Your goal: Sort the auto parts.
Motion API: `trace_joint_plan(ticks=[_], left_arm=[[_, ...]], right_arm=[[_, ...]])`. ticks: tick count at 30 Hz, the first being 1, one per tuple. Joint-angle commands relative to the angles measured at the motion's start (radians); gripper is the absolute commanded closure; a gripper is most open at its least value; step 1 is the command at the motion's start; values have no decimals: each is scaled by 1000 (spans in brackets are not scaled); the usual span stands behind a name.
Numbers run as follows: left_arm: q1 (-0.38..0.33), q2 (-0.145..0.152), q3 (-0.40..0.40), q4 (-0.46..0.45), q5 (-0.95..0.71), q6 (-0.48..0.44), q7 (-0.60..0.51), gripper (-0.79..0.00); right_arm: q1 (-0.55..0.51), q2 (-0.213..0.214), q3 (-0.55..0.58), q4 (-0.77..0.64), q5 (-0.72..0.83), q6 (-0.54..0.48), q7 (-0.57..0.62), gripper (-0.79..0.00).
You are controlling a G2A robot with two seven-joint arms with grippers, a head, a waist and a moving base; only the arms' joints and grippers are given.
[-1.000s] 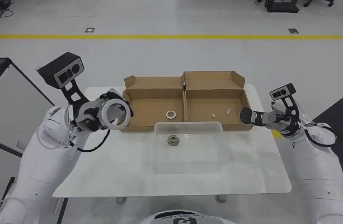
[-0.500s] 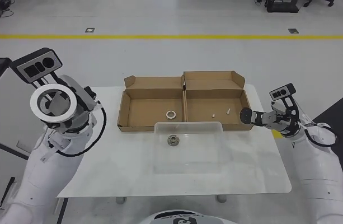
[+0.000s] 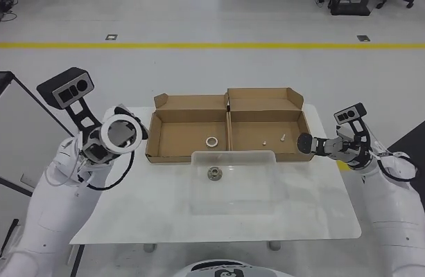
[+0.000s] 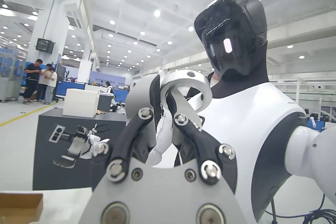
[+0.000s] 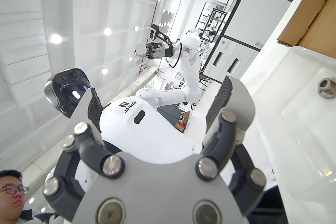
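Over the left edge of the table (image 3: 163, 208), the left gripper (image 4: 163, 95) is up in the air, fingers clamped on a metal ring (image 4: 178, 78), with one finger through its hole. Across on the right, the right gripper (image 5: 160, 101) hovers just beside the end of the cardboard box (image 3: 191, 102), fingers spread wide and holding nothing. A smaller ring (image 3: 212, 142) lies in the box's left compartment and two tiny parts (image 3: 265, 143) lie in the right one. A metal nut (image 3: 214, 173) sits in the clear tray (image 3: 254, 187) just in front of the box.
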Motion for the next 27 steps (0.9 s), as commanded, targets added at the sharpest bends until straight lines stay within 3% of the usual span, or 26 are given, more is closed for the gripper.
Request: trace_joint_plan(ticks=[1, 14, 27], left_arm=[[2, 1, 2, 0, 5, -5, 5, 0], [3, -11, 6, -25, -163, -9, 9, 0], [11, -13, 4, -30, -156, 13, 28, 0]], right_arm=[[0, 0, 0, 0, 0, 0, 0, -785], [0, 0, 0, 0, 0, 0, 0, -785], [0, 0, 0, 0, 0, 0, 0, -785]])
